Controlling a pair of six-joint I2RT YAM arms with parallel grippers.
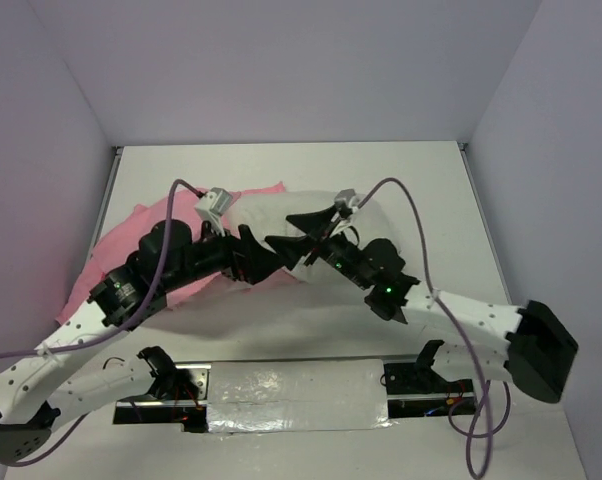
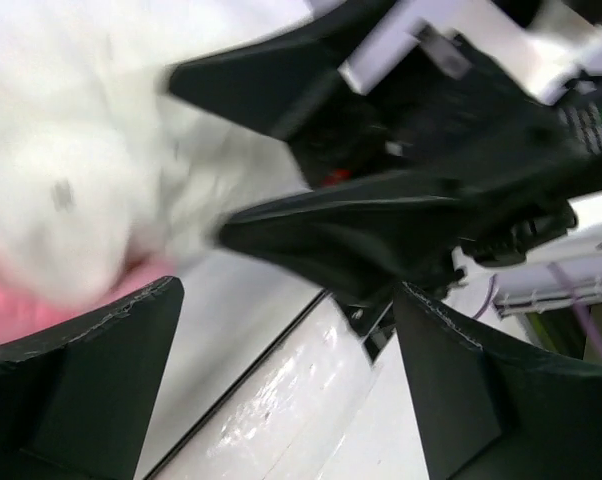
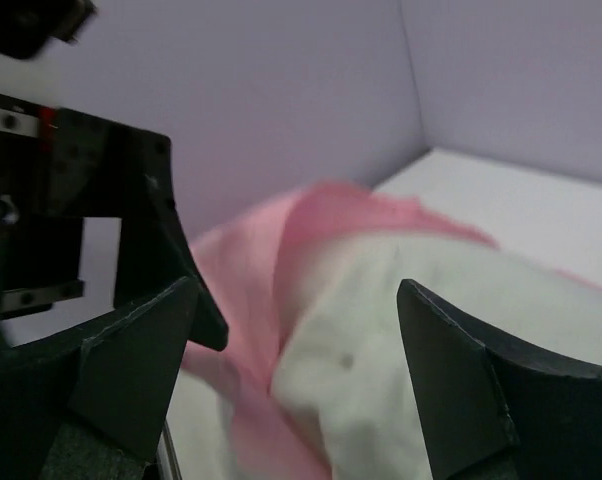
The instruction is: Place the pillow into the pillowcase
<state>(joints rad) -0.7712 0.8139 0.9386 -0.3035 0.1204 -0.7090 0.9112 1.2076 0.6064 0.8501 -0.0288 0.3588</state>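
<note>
Pillow position: the pillow [image 1: 266, 212] lies mid-table. Its long axis runs roughly parallel to the far edge.
Pillowcase position: the pillowcase [image 1: 121, 245] spreads from the pillow's left end toward the left edge. In the right wrist view pink cloth laps around that end of the white body. How far the pillow is inside cannot be told.
Left gripper: the left gripper [image 1: 264, 255] sits at the pillow's near side with its fingers apart and nothing between them.
Right gripper: the right gripper [image 1: 299, 232] points left, nose to nose with the left one. Its fingers are spread and hold nothing.
Governing relation: the case mouth lies leftward of both hands. The left arm is nearer the pink fabric and the right arm nearer the bare white end.
Judgement: progress looks partial, and the next grasp probably needs a pinch on the case hem.
Pillow material: plump, soft and matte, with faint dark specks.
Pillowcase material: thin, limp and folded, with a slight sheen. It is likely to slip and bunch when pulled.
</note>
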